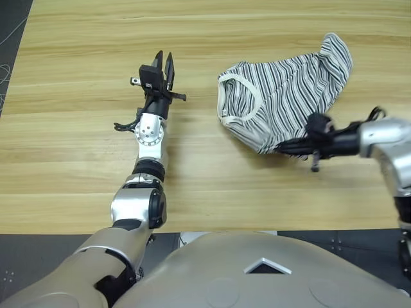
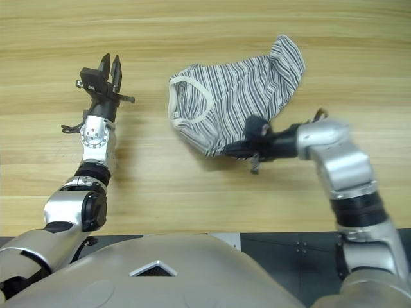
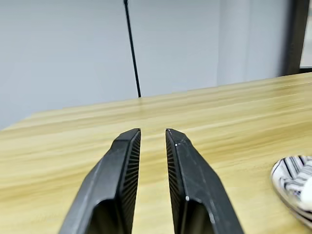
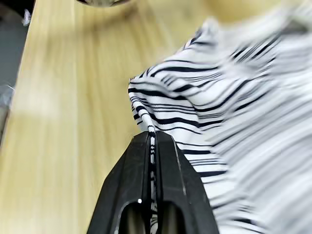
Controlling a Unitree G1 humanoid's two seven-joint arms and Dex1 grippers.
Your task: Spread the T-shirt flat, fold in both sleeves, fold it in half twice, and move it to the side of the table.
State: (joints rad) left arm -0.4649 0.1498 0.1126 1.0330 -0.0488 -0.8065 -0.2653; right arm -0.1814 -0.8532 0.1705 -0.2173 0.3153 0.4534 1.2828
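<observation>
We are at the spreading step: the T-shirt lies bunched at upper right, our right gripper clamped on its lower edge. Our left gripper — left of centre, empty — stands barely parted. Next, we judge, it must take an opposite edge and pull flat.

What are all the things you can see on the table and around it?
striped fabric T-shirt: one, black and white, crumpled on the table's right half
long wooden table: one, pale brown, under everything
floor: one, dark grey, past the table's left edge
thin pole: one, black, upright beyond the table
left gripper: one, black, open and empty, left of the T-shirt
right gripper: one, black, shut on the T-shirt's near edge
</observation>
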